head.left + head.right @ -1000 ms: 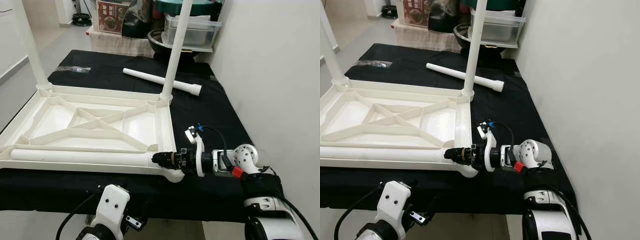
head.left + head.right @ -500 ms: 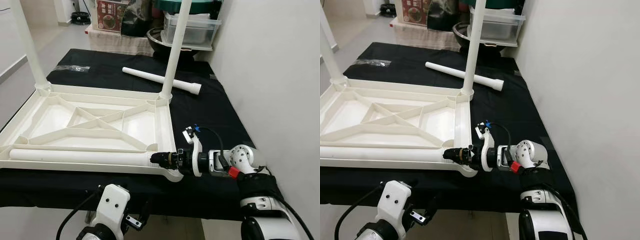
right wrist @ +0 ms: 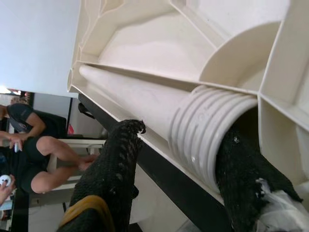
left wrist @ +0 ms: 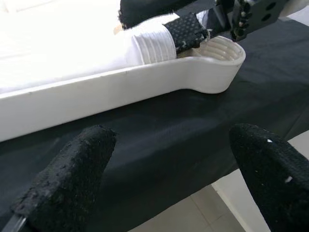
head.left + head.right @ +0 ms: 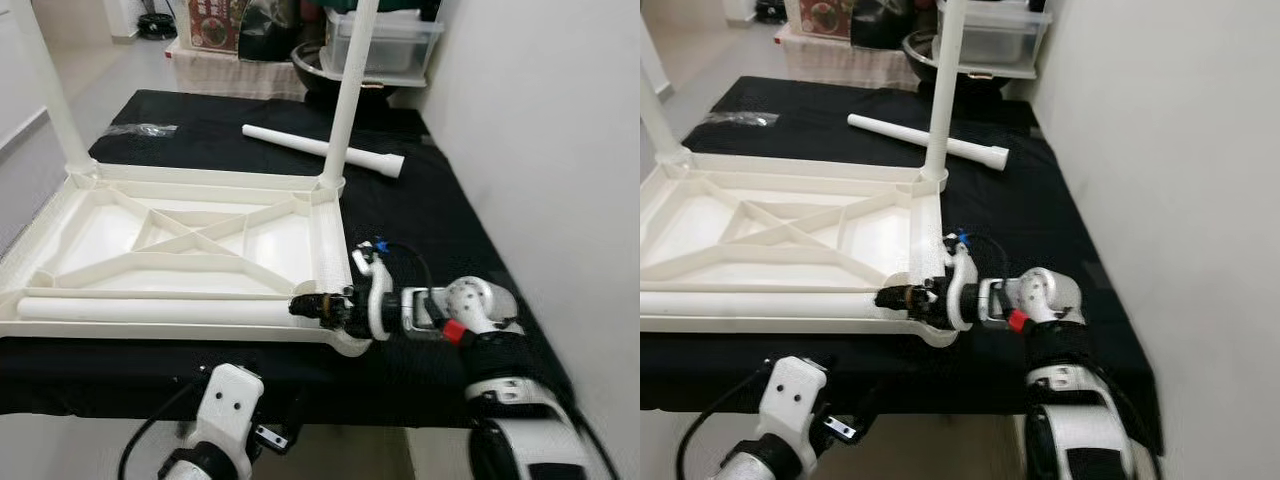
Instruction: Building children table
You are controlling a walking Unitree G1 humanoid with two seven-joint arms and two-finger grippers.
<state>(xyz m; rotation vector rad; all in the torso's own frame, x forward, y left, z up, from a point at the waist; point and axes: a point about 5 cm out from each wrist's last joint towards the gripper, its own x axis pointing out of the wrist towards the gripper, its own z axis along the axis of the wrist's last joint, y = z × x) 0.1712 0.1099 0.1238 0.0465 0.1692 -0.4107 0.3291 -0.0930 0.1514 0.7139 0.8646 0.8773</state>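
Black tabletop point(image 5: 420, 210), table leg point(image 5: 150, 311) lengthwise.

A black cloth point(image 5: 440, 215) covers the tabletop point(image 5: 100, 382). On it lies an upturned white plastic table panel point(image 5: 180, 240), ribbed underside facing up. Beyond the panel a loose white leg point(image 5: 322, 151) lies flat on the cloth, and a small clear plastic bag point(image 5: 143, 129) lies near the far left corner.

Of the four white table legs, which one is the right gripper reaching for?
The leg lying along the tabletop's near edge, threaded end at the open right gripper; two stand upright, one lies loose behind.
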